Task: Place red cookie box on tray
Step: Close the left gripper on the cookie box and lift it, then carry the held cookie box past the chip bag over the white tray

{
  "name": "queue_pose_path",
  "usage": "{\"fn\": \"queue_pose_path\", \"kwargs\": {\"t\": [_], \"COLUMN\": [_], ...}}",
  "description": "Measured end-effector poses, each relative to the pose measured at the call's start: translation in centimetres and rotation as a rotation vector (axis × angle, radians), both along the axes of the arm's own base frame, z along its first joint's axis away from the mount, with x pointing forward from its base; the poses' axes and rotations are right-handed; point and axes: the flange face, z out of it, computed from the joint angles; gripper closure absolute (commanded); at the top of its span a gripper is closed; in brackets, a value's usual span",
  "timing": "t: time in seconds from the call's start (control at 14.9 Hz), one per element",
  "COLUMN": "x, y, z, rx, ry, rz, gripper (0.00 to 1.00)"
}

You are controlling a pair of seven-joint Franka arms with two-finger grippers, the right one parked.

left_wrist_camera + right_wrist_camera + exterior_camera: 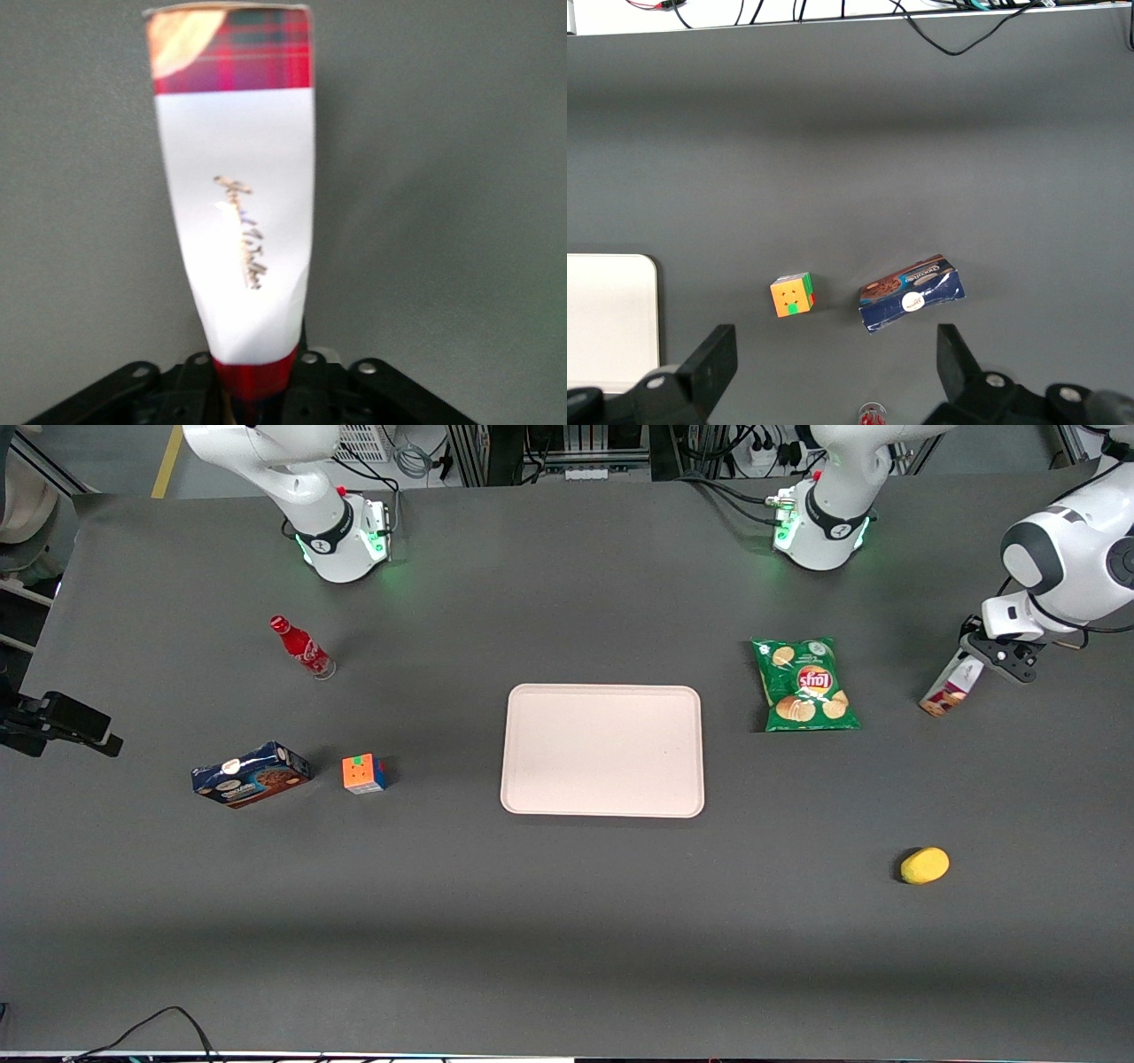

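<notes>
Grey table fills my front view: I have the gripper (972, 657) clamped on the red cookie box (951, 687) near the working arm's end, tilted, while the tray (602, 749) waits mid-table. My wrist view shows the box's (239, 212) white panel hanging from the grip, ready to carry.

The left arm is glossy white with rounded grey joint caps, a black band and green light at its base, black cables, and a black gripper (990, 657).
</notes>
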Motion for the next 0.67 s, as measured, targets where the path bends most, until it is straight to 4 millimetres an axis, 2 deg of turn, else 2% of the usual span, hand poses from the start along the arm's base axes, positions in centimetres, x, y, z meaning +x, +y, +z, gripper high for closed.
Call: {"fn": "queue_pose_path", "kwargs": {"t": [0.2,0.4,0.54,0.67], "x": [0.3,2.4,5.7,10.3], "y": [0.2,0.6,-0.2,-2.1], "z": [0.3,1.7,3.9,7.4], "rx": [0.002,-0.006,-0.044,-0.069], "ry": [-0.006,-0.007,-0.015,-0.011], "rz": [0.02,0.072,0.096,0.114], "gripper": [1.0,1.0,1.0,1.0]}}
